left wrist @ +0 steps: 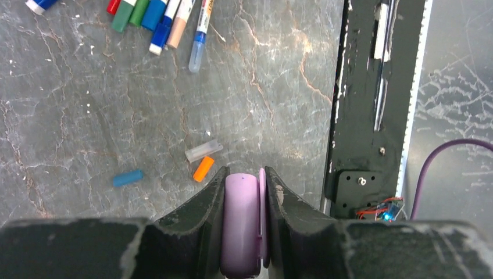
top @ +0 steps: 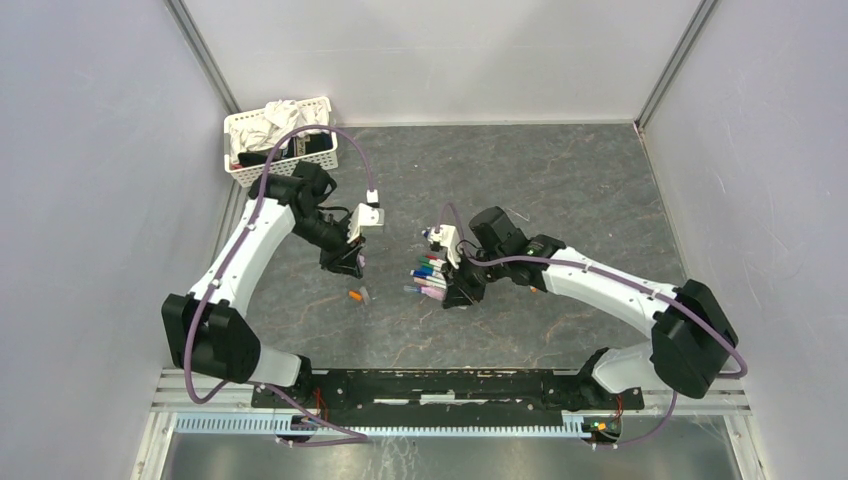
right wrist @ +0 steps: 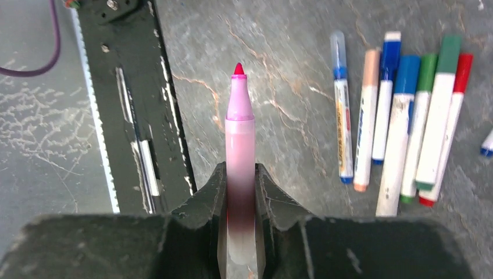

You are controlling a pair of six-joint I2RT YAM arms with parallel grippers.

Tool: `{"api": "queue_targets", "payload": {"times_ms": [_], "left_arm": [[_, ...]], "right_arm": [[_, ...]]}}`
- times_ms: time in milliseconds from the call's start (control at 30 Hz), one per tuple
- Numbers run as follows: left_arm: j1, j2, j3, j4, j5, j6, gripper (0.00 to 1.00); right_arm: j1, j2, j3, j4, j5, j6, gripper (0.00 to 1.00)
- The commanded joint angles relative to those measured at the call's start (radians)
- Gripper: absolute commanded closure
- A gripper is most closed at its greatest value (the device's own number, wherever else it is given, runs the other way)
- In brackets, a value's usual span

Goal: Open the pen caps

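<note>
My left gripper (left wrist: 244, 174) is shut on a light purple pen cap (left wrist: 240, 226), held above the table; the gripper also shows in the top view (top: 345, 262). My right gripper (right wrist: 239, 170) is shut on an uncapped pink pen (right wrist: 239, 116), its red tip pointing away; this gripper also shows in the top view (top: 462, 290). Loose caps lie on the table below the left gripper: an orange cap (left wrist: 203, 169), a clear cap (left wrist: 203, 150) and a blue cap (left wrist: 128, 178). The orange cap also shows in the top view (top: 353, 296).
A row of several capped pens (right wrist: 401, 116) lies right of the held pen; the same pens show in the left wrist view (left wrist: 157, 17) and the top view (top: 428, 275). A white basket (top: 322, 105) with cloth stands at the back left. The black mounting rail (left wrist: 360, 116) runs along the near edge.
</note>
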Motion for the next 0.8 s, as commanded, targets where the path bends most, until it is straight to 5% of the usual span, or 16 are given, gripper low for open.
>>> {"api": "queue_targets", "payload": {"times_ms": [0, 167, 400, 567, 767], "left_arm": [[0.006, -0.001, 0.044, -0.07, -0.019, 0.074, 0.98], [0.001, -0.002, -0.051, 0.082, 0.09, -0.019, 0.98], [-0.056, 0.026, -0.234, 0.518, 0.006, -0.257, 0.94], [-0.06, 0.125, -0.249, 0.625, -0.054, -0.274, 0.94], [-0.072, 0.219, -0.295, 0.714, -0.131, -0.261, 0.93]], "right_arm": [[-0.033, -0.066, -0.012, -0.024, 0.051, -0.028, 1.0], [-0.143, -0.107, -0.032, 0.01, 0.167, 0.02, 1.0], [-0.513, -0.143, -0.124, 0.094, 0.527, 0.229, 1.0], [-0.699, -0.138, -0.172, 0.148, 0.674, 0.306, 1.0], [-0.771, -0.011, -0.168, 0.162, 0.749, 0.312, 1.0]]}}
